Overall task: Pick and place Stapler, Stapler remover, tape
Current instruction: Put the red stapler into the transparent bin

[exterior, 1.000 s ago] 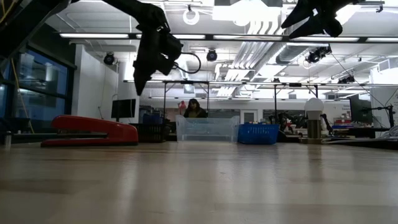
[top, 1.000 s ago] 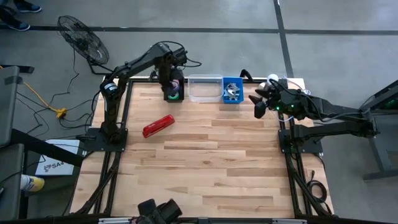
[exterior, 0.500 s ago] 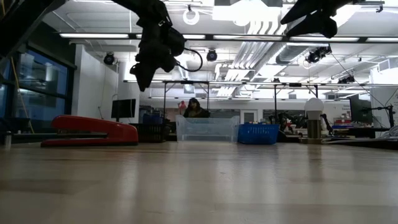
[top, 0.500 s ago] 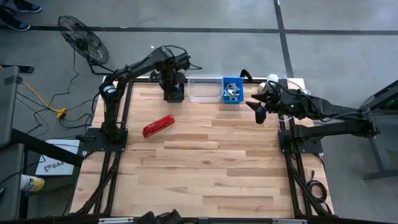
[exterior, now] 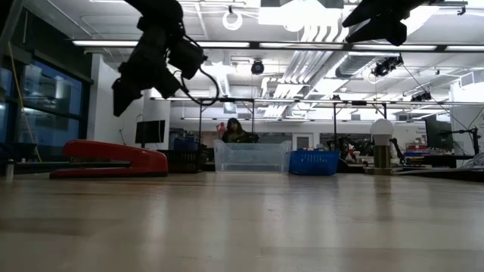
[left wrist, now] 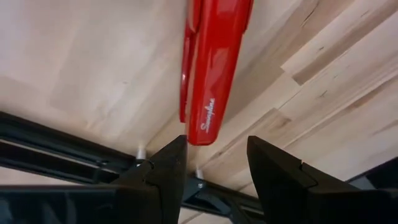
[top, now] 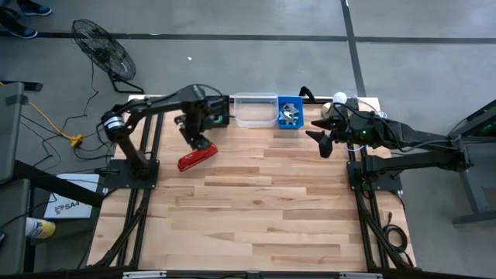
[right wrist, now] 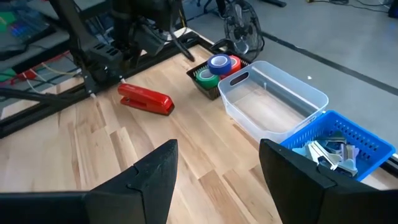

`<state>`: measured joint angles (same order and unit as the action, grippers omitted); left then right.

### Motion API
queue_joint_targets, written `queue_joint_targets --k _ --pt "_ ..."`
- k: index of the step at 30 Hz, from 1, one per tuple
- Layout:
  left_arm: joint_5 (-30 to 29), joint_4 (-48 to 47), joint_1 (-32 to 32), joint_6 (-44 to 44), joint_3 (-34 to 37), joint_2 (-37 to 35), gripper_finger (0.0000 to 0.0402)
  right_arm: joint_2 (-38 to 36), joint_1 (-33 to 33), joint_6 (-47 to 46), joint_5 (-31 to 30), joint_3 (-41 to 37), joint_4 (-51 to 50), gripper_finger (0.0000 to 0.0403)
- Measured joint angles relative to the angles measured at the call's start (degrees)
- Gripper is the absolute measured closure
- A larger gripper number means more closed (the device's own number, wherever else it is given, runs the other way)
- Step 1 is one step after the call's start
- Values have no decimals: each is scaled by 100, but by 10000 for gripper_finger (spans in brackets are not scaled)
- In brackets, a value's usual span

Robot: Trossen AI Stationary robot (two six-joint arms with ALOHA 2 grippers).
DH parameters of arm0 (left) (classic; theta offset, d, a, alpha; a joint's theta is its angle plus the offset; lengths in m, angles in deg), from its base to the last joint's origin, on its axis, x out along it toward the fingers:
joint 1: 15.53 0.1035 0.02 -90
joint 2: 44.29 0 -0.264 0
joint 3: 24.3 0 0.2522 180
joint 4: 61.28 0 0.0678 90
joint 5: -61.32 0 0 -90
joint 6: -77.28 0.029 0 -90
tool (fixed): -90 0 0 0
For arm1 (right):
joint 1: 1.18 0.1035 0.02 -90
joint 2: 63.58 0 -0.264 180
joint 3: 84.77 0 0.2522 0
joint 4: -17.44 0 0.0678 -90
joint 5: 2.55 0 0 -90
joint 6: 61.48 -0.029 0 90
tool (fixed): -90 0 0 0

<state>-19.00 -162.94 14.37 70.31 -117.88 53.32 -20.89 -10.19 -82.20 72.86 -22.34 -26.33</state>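
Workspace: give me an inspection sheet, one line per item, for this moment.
Surface: wooden table, light planks, bare over the near half.
Job's things: red stapler lies flat on the table's left side; tape rolls sit in a dark basket at the far edge; clear bin looks empty; blue basket holds small metal pieces.
Clutter: white ball on a metal cylinder at the table's right far corner; cables at the right edge.
Grippers: left gripper open, above the stapler's end, not touching it; right gripper open, empty, raised near the table's right far corner.
Cables: yellow cord and dark leads on the floor left of the table.
Surroundings: floor fan behind the left arm; a person far behind the bins.
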Motion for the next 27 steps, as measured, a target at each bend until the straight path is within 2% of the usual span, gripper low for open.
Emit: queue_joint_targets --k 5,10,14,16,23,27 --pt "17 295 -312 -342 561 -257 238 0 0 167 69 0 -81 186" --pt "37 270 -673 -532 837 -276 238 0 0 193 131 0 -148 185" --pt "-301 558 -929 -534 1011 -276 238 0 0 279 133 0 -192 187" --pt "-539 757 -1019 -597 1067 -276 238 -1 0 283 131 0 -206 186" --pt "-507 1159 -1084 -821 1096 -276 238 -2 0 285 131 0 -228 187" --pt "-785 1123 -1080 -1001 1096 -276 225 -2 0 301 131 0 -278 185"
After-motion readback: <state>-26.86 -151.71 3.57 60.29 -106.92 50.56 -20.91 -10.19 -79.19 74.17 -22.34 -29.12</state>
